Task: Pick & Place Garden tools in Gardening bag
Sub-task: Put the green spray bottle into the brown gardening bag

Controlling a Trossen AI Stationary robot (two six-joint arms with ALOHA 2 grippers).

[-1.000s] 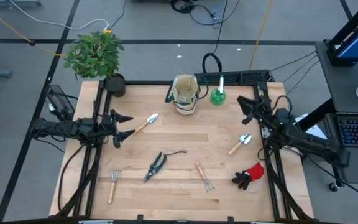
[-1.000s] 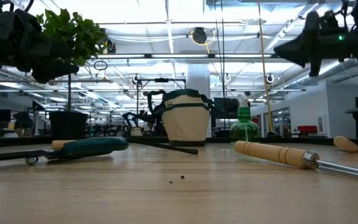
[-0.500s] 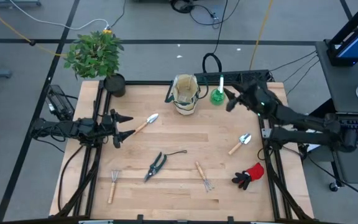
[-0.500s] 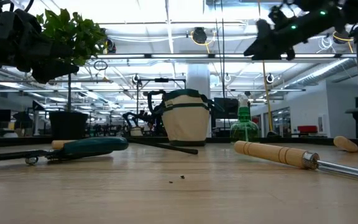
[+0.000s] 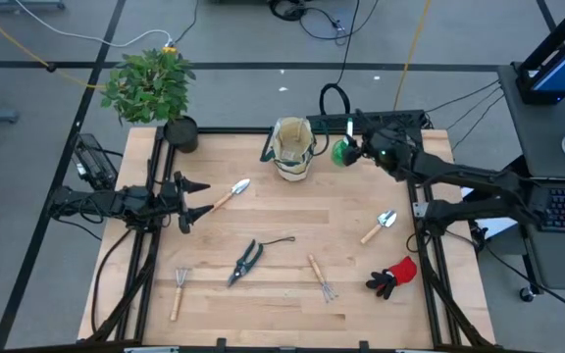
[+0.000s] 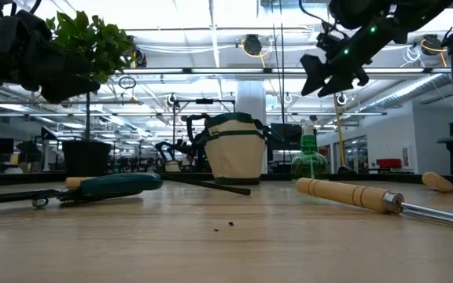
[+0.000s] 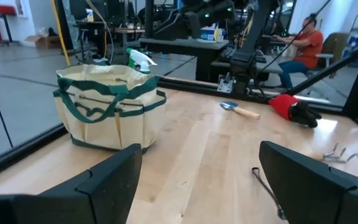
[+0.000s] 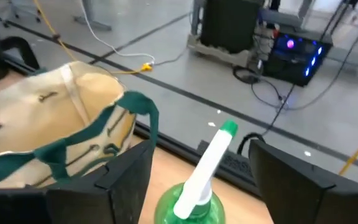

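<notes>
Sprayer (image 8: 194, 186) below and ahead of spread right claw (image 8: 194, 163), untouched, beside bag (image 8: 61, 134)

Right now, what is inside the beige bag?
The bag looks empty: only its beige lining shows near the open top in the right wrist view. Its bottom is hidden by the bag's own walls, so I cannot confirm.

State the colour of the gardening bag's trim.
Dark green trim on the beige gardening bag, clearest in the left wrist view.
</notes>
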